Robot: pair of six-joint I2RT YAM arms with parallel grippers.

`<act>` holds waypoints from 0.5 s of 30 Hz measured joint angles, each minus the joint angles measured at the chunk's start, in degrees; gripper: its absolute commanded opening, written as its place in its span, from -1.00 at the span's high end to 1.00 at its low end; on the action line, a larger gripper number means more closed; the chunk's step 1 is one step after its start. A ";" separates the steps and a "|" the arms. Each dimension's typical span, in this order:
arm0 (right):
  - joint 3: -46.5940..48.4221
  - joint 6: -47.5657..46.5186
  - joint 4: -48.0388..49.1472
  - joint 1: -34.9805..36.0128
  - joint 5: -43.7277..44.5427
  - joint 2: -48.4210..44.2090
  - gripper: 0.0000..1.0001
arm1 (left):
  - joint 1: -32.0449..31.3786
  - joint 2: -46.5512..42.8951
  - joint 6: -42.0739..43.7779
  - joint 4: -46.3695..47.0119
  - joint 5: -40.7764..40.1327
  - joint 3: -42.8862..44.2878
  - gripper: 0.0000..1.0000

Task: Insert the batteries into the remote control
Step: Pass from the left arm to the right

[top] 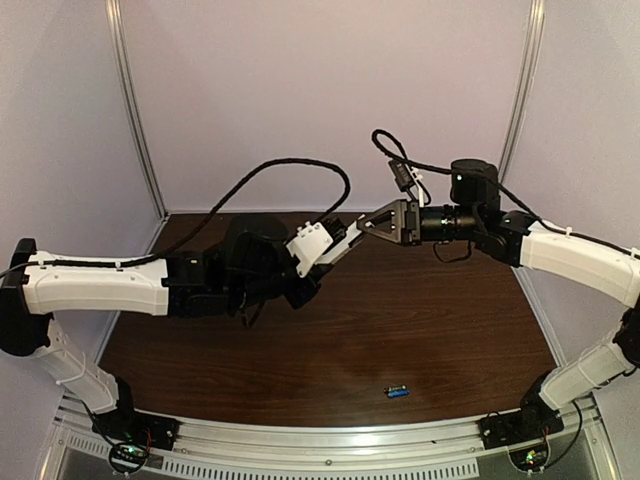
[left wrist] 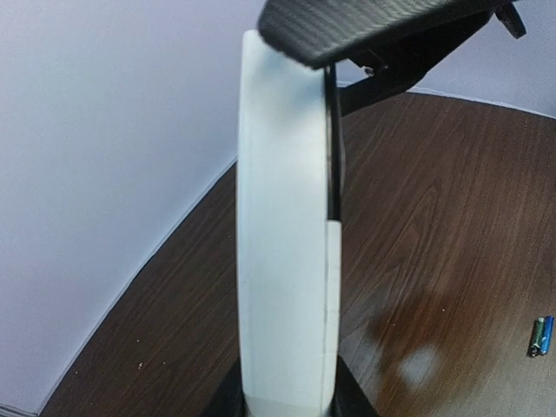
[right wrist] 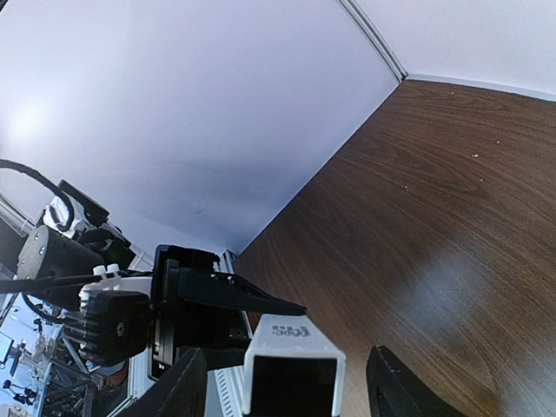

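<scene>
The left claw is clamped on the remote control, which is raised above the worktop with its long axis slanting rightward and away. The right claw straddles its far end, fingers apart. The batteries lie crosswise near the worktop's front edge.

table: bare wood across near and middle zones, open from above; only the batteries lie near the front edge. far centre, raised: left arm and right arm meet at the remote control, blocking passage. cable loops above. walls close behind, both sides.
</scene>
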 measured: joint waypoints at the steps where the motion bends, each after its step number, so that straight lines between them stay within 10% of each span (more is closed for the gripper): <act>1: 0.35 -0.04 -0.07 0.13 -0.11 0.52 -0.15 | -0.44 0.13 0.68 0.24 -0.55 0.00 0.91; 12: 2.75 -1.97 -2.43 1.49 -2.78 4.00 0.85 | -2.03 1.07 6.32 2.08 -4.37 0.31 0.91; 15: 3.34 -3.04 -3.17 1.46 -3.06 4.00 1.00 | -2.16 1.07 7.37 2.49 -4.90 0.31 0.33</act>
